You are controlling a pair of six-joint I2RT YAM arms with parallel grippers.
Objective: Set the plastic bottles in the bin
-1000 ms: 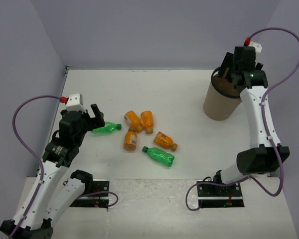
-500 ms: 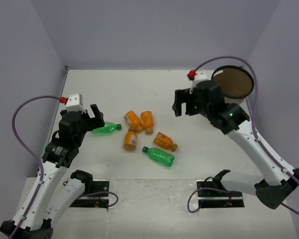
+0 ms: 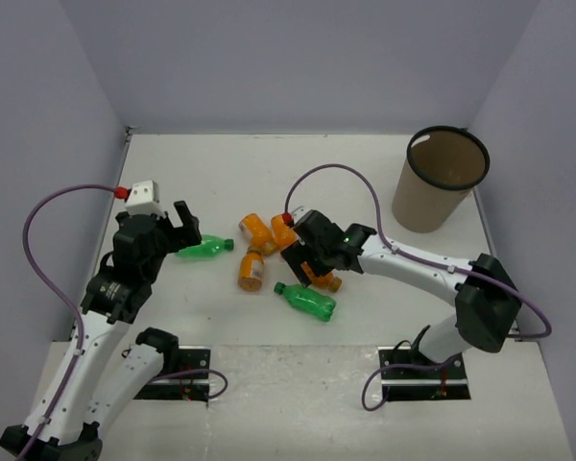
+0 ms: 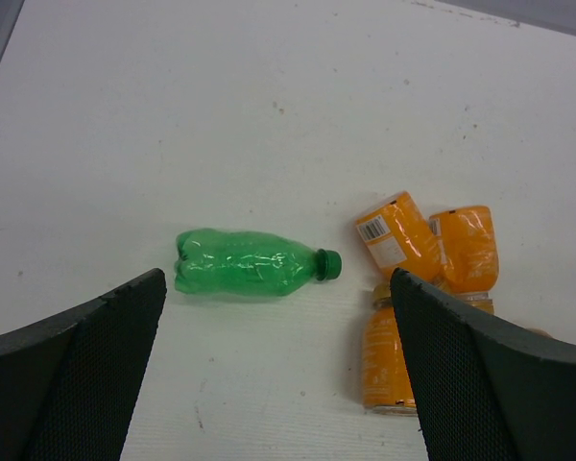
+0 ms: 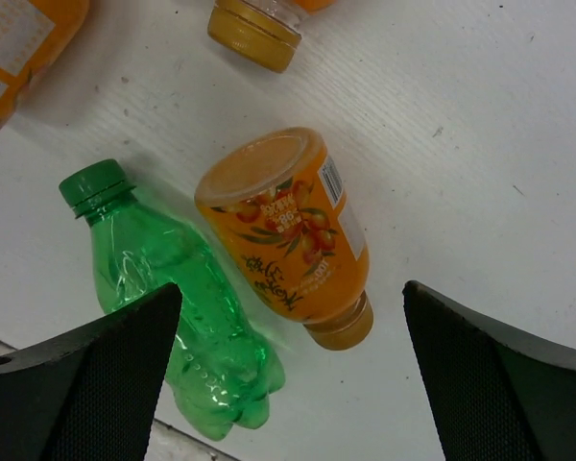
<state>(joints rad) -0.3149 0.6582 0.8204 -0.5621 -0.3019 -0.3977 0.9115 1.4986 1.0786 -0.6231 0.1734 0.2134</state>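
Several stubby orange bottles lie in a cluster mid-table: one (image 3: 256, 232), one (image 3: 251, 271), and one (image 3: 327, 281) partly under my right gripper (image 3: 307, 259). In the right wrist view my right gripper (image 5: 290, 288) is open, its jaws straddling that orange bottle (image 5: 288, 226), with a green bottle (image 5: 173, 307) beside it. That green bottle (image 3: 307, 301) lies nearest the front. My left gripper (image 3: 185, 230) is open and empty just left of the other green bottle (image 3: 204, 249). This bottle (image 4: 245, 262) lies ahead of the left gripper (image 4: 276, 317). The tan bin (image 3: 440, 182) stands upright at the far right. The clear bottle is out of view.
Grey walls close the table on the left, back and right. The right arm (image 3: 413, 259) stretches across the table from the right. More orange bottles (image 4: 399, 230) lie to the right in the left wrist view.
My right arm has swung from above the bin, left and down, to the orange bottle in the cluster. My left arm has not moved.
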